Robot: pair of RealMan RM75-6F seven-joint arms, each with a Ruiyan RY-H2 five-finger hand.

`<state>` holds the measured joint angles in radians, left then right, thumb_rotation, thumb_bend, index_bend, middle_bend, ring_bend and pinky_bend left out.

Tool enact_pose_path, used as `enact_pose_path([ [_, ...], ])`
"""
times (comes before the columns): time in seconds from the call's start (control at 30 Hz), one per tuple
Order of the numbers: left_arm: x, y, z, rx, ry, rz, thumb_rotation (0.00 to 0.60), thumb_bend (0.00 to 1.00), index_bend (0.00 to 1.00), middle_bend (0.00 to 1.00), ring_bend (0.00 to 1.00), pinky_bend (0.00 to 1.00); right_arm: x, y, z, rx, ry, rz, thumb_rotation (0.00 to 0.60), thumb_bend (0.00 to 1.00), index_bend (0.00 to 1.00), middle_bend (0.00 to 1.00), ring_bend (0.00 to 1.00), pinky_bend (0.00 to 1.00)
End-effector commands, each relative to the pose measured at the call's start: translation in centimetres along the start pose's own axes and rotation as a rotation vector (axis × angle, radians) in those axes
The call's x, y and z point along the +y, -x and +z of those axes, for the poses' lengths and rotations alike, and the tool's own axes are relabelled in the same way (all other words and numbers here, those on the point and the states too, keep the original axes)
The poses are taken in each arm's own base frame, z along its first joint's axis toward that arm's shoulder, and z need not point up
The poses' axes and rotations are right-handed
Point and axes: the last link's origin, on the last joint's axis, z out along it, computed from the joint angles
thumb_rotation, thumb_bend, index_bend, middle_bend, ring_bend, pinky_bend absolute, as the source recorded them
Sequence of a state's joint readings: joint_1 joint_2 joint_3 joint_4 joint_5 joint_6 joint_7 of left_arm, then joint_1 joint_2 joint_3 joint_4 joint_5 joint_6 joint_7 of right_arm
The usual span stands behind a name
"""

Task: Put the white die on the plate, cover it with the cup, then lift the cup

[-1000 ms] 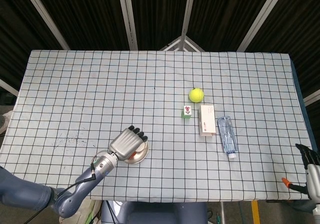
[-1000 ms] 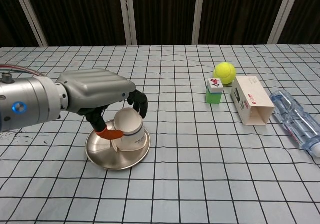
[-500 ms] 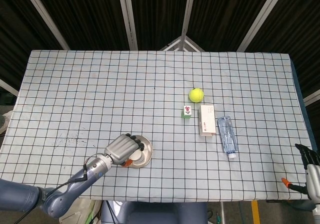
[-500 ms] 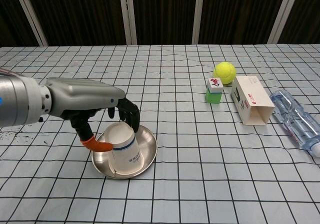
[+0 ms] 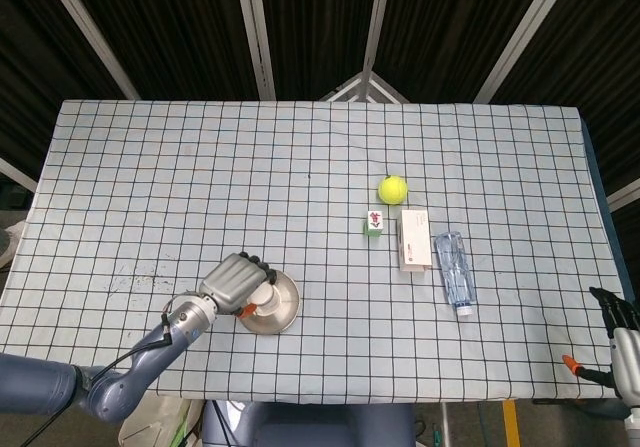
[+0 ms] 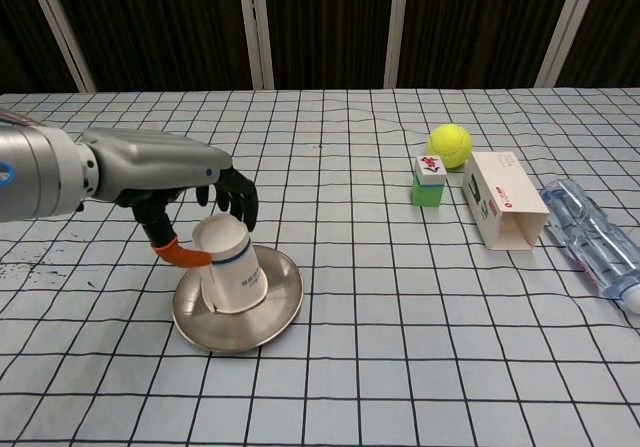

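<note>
The table (image 6: 400, 367) wore a pale cloth with a black grid. The left hand (image 6: 165, 182) was silver-grey, with black fingers (image 6: 238, 192) and an orange-tipped thumb. The cup (image 6: 230, 267) was white with a dark blue band, and the plate (image 6: 280, 302) was shiny steel. The ball (image 6: 450, 145) was yellow-green. The small block (image 6: 429, 182) was green, its white top marked red. The box (image 6: 503, 202) was white, the bottle (image 6: 590, 237) clear.

Left hand (image 6: 190, 192): reaches in from the left over the plate (image 6: 285, 302), fingers (image 6: 238, 192) curled round the top of the upside-down cup (image 6: 230, 272), gripping it. Right hand (image 5: 618, 317): well right of the plate, at the table's near right corner; pose unclear.
</note>
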<state>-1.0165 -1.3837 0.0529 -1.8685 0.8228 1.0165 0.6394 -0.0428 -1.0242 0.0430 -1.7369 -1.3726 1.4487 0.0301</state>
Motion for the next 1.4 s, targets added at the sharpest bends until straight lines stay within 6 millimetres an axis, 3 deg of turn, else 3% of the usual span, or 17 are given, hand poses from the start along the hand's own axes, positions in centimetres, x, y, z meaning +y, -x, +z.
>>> enact_pose_path([
  [0.03,-0.1,0.1,0.7,0.107,-0.025,0.096,0.6,0.56,0.48,0.43,0.26,0.28,0.0,0.0,0.0,-0.002,0.001,0.002,0.6,0.04,0.11,0.12,0.12,0.04],
  [0.37,0.6,1.5,1.3,0.13,0.004,0.168,0.6,0.56,0.48,0.43,0.26,0.28,0.0,0.1,0.1,-0.006,0.002,0.005,0.6,0.04,0.11,0.12,0.12,0.04],
  [0.47,1.0,1.3,0.9,0.122,0.025,0.074,0.6,0.56,0.48,0.43,0.26,0.28,0.1,0.1,0.1,-0.008,0.003,0.004,0.6,0.04,0.11,0.12,0.12,0.04],
  [0.63,0.6,-0.5,-0.8,0.104,0.036,-0.227,0.6,0.56,0.48,0.43,0.26,0.28,-0.1,0.2,0.0,-0.012,-0.003,0.002,0.6,0.04,0.11,0.12,0.12,0.04],
  [0.77,-1.3,-2.2,-2.8,0.074,0.014,-0.421,0.6,0.56,0.48,0.43,0.26,0.28,-0.2,0.2,0.0,-0.015,-0.007,0.0,0.6,0.04,0.11,0.12,0.12,0.04],
  [1.0,-5.7,-3.5,-5.0,0.063,-0.078,-0.477,0.6,0.56,0.48,0.43,0.26,0.28,-0.3,0.3,0.0,-0.017,-0.001,-0.003,0.6,0.04,0.11,0.12,0.12,0.04],
  [1.2,-10.4,-4.8,-5.5,0.19,-0.183,-0.38,0.6,0.56,0.48,0.43,0.26,0.28,-0.3,0.4,0.0,-0.023,0.002,-0.006,0.6,0.04,0.11,0.12,0.12,0.04],
  [1.4,-14.4,-3.1,-6.1,0.143,-0.33,-0.28,0.6,0.56,0.48,0.43,0.26,0.28,-0.3,0.5,0.0,-0.025,0.001,-0.006,0.6,0.04,0.11,0.12,0.12,0.04],
])
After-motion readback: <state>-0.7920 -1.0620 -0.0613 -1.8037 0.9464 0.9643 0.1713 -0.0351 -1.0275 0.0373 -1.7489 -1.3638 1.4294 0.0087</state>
